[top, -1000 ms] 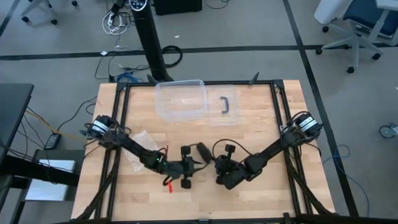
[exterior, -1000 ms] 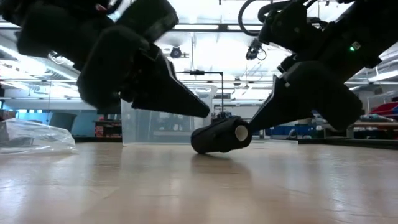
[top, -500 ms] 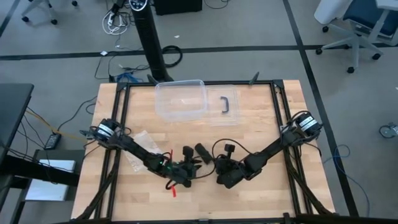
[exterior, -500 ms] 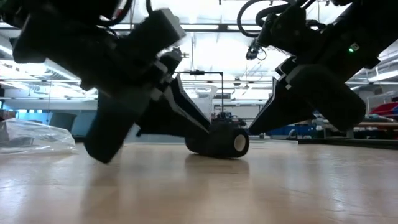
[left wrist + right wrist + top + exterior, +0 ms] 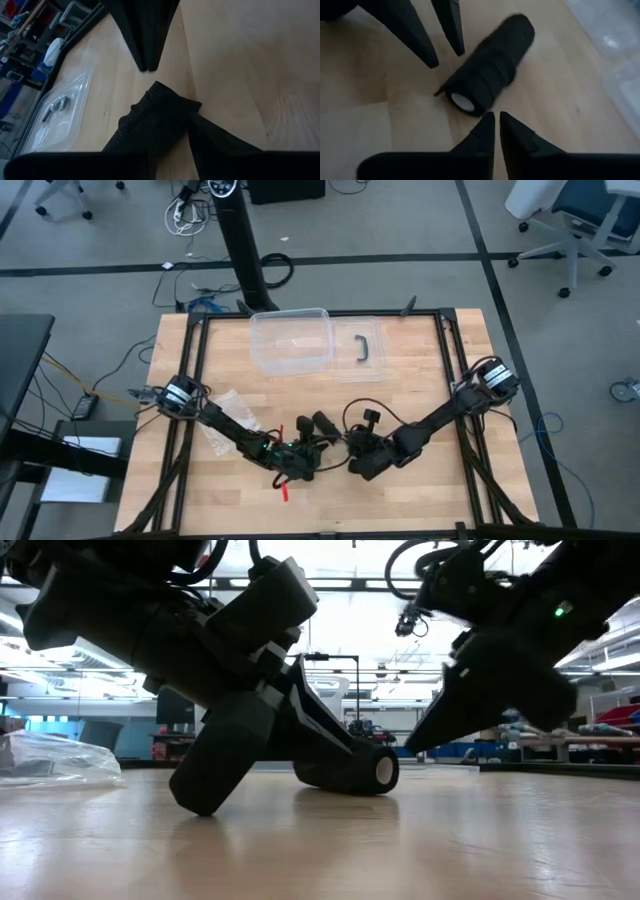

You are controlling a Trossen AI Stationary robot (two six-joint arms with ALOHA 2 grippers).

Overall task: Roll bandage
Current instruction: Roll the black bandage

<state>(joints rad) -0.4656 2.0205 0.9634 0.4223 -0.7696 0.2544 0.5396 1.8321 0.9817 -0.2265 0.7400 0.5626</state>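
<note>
— What's between my grippers?
— The bandage, rolled, on the table. My left gripper sits beside it; my right gripper is just across.

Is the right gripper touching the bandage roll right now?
Apart. In the right wrist view, bare wood shows between the right gripper, jaws nearly shut, and the roll. The low view shows a gap too.
</note>
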